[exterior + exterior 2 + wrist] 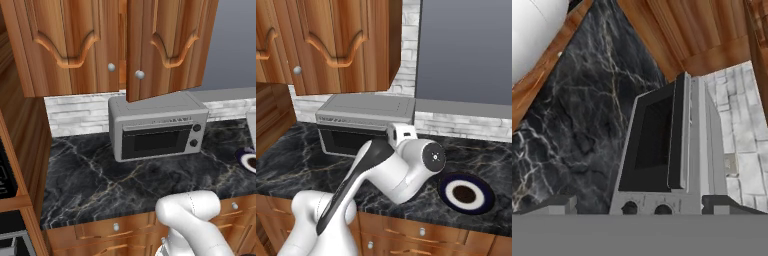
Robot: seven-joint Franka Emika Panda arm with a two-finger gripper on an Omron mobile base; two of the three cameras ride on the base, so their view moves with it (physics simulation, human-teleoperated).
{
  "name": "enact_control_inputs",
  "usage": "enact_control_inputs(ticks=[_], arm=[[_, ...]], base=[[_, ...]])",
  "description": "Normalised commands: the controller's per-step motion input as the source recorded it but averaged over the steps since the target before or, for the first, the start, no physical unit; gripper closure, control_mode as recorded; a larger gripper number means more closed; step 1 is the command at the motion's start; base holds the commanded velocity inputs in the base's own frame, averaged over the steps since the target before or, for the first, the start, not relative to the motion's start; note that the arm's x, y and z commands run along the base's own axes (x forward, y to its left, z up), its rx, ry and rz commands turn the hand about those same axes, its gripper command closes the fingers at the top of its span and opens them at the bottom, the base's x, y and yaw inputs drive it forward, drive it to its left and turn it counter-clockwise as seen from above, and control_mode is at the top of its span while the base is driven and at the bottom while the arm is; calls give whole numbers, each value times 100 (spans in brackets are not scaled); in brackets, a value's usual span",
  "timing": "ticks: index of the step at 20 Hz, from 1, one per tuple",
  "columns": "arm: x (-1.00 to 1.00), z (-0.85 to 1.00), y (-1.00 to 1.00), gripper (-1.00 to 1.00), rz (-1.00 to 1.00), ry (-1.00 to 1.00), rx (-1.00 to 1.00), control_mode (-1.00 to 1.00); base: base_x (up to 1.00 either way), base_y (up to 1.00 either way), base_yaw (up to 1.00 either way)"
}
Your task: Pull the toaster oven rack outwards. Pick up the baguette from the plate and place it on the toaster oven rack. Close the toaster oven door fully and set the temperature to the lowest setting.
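Boxy grey metal toaster oven (157, 127) stands at the back of the dark marbled bench (95, 180), against the white brick wall. Its grey-framed door with dark glass window (156, 141) is shut upright; two black knobs (195, 136) sit on the right panel. Small round plate with dark centre and pale rim (465, 194) lies on the bench to the oven's right, apart from it. Jaws (637, 206) stand wide open, holding nothing, near the oven's front. Wooden cabinets (100, 45) hang above.

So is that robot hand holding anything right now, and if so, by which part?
Nothing is held. The gripper is open, its fingertips apart with only air between them, short of the toaster oven.
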Motion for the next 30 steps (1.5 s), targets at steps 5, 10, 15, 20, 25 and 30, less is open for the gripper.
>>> enact_control_inputs(ticks=[5,10,15,20,25,30], arm=[[27,-21,18,-100,3,-2,0,-100],[31,-36,16,-100,2,-6,-1,-100],[36,-30,24,-100,3,-6,-3,-100],[32,-20,32,-100,4,-2,-7,-100],[18,-20,38,-100,1,0,-14,-100],[28,-27,40,-100,0,0,-14,-100]], base=[[0,0,0],[0,0,0],[0,0,0],[0,0,0],[0,0,0],[0,0,0]])
